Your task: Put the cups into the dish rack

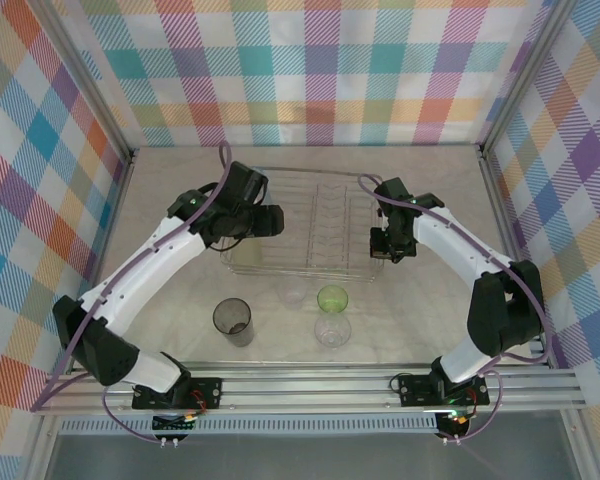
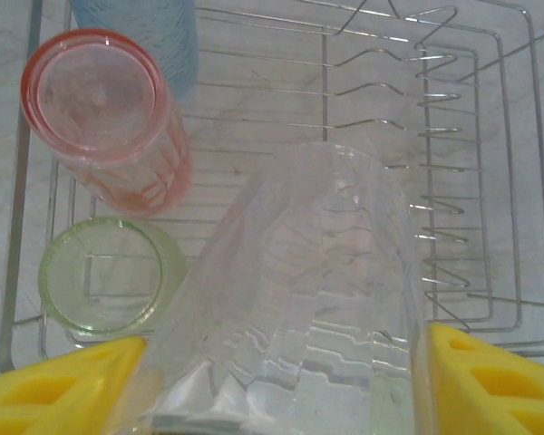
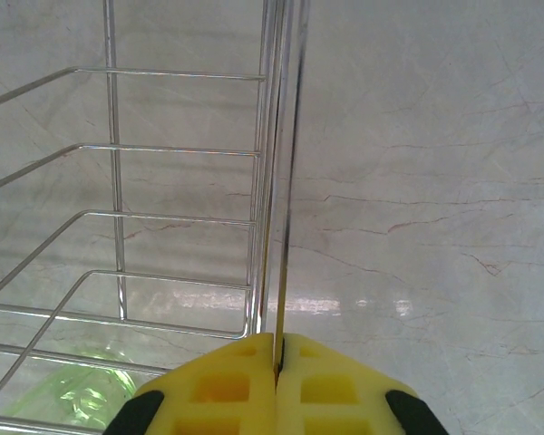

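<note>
Over the left half of the silvery wire dish rack, a clear ribbed plastic tumbler sits clamped between the yellow pads of the left pincer, which is spread about as wide as the cup's body. Below and beside it in the wrist view are a yellow-green tumbler, a leaning pink-red tumbler and, at the far corner, a blue tumbler. Free rack floor lies between them and the row of plate-slot dividers. Doing this well likely means lowering the cup straight into that gap, keeping it off the pink-red one, and opening only once it rests on the wires. The right pincer is pinched tight on the rack's right wall, which should stop the basket sliding. On the pale marbled tabletop, near the rack's front, wait a smoky grey tumbler, a green tumbler, a bulbous clear tumbler and a faint clear tumbler.
</note>
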You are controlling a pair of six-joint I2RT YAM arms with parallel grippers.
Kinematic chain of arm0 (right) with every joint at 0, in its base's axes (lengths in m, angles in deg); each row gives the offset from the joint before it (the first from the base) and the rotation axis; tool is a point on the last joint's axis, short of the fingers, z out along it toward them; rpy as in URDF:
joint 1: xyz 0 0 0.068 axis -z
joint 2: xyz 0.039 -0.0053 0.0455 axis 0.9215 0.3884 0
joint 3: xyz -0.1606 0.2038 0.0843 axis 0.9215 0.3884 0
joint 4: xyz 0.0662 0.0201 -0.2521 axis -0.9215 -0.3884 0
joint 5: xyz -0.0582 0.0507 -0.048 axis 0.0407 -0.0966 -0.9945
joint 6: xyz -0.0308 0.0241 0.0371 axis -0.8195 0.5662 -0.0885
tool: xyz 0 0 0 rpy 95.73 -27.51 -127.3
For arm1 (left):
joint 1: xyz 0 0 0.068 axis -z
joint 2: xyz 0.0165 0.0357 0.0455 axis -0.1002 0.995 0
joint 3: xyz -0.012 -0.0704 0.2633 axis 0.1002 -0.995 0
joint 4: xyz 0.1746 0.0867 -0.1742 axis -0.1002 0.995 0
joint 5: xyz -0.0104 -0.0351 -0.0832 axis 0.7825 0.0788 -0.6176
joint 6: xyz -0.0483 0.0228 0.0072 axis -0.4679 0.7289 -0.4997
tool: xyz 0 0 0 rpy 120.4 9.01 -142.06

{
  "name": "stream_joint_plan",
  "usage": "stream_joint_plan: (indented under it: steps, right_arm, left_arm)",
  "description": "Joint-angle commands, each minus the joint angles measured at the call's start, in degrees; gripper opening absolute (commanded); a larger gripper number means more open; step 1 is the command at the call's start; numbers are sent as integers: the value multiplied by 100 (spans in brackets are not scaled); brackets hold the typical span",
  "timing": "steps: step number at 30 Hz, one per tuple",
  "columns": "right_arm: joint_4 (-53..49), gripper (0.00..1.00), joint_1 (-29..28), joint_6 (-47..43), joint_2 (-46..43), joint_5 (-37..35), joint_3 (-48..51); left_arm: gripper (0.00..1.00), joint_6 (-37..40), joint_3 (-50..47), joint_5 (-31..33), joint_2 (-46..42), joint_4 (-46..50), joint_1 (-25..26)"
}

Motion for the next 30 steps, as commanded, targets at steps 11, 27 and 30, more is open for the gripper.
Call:
stream_joint_plan:
  steps: [11, 27, 30]
  right_arm:
    - [-255, 0, -453, -472, -4, 177, 460]
    - [-472, 0, -674, -511, -311, -105, 722]
    - [-477, 0, -692, -503, -358, -122, 750]
  left_arm:
    - [4, 639, 1646, 379, 1350, 911, 60]
    - [3, 770, 3423, 865, 2898, 1938, 59]
    - [3, 755, 3653, 899, 3163, 1995, 59]
